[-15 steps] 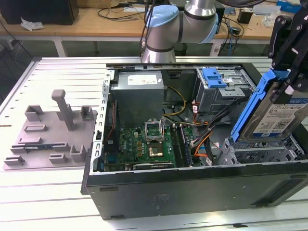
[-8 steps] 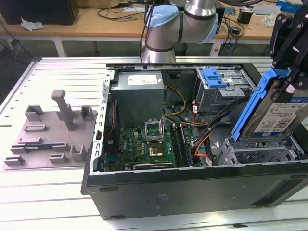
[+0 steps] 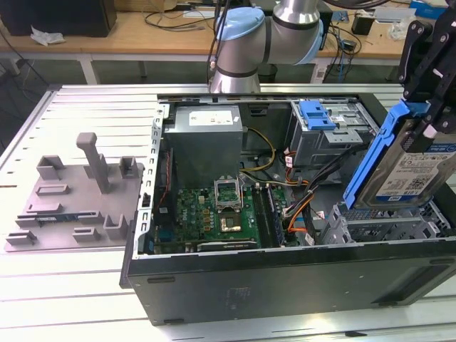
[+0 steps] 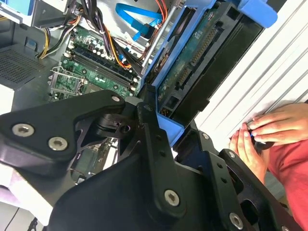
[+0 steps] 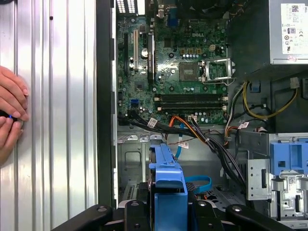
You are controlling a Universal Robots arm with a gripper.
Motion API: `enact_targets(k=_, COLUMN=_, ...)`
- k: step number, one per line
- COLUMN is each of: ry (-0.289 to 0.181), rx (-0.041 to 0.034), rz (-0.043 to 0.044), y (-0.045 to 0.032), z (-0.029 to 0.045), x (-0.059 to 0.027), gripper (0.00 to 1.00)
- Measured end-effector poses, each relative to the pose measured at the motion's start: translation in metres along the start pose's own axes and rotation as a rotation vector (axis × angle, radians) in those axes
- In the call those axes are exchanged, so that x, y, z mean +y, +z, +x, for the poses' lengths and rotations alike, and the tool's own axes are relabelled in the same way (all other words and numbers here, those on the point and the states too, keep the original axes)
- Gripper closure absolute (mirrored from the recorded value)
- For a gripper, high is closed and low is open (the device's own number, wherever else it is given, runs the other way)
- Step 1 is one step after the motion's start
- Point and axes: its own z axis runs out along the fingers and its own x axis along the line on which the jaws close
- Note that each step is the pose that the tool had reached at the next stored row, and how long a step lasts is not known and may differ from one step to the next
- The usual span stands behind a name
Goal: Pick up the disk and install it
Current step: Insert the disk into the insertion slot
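The black two-fingered claw (image 3: pixel 429 117) on the arm is pinching the disk (image 3: pixel 419 164), a flat rectangular silver hard drive with a blue-and-white label, framed by a blue plastic caddy. The disk hangs steeply tilted, its upper end in the claw's grip and its lower end down at the grey metal bay (image 3: pixel 377 228) at the exterior view's right end of the open black computer case (image 3: pixel 285 285). I cannot tell whether it touches the metal there.

In the first wrist view the black fingers (image 5: pixel 136 211) sit either side of the caddy's blue edge. The second wrist view shows the drive's green circuit-board underside. The green motherboard (image 3: pixel 214 214) lies farther along the case. A person's hands (image 5: pixel 12 110) rest on the ribbed metal table (image 3: pixel 71 299) just outside the case.
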Motion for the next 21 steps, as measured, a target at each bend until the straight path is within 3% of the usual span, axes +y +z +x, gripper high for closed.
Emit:
enact_targets(k=8, ry=-0.017, rx=-0.0081, rz=0.0043, y=0.0001, z=0.0019, x=0.0002, gripper=0.63)
enact_targets(k=13, ry=-0.023, rx=-0.0143, rz=0.0119, y=0.0011, z=0.0035, x=0.0018, gripper=0.63)
enact_targets(k=19, ry=-0.022, rx=-0.0143, rz=0.0112, y=0.0013, z=0.0035, x=0.0019, gripper=0.63)
enact_targets(k=21, ry=-0.022, rx=-0.0134, rz=0.0048, y=0.0014, z=0.0035, x=0.0019, gripper=0.63)
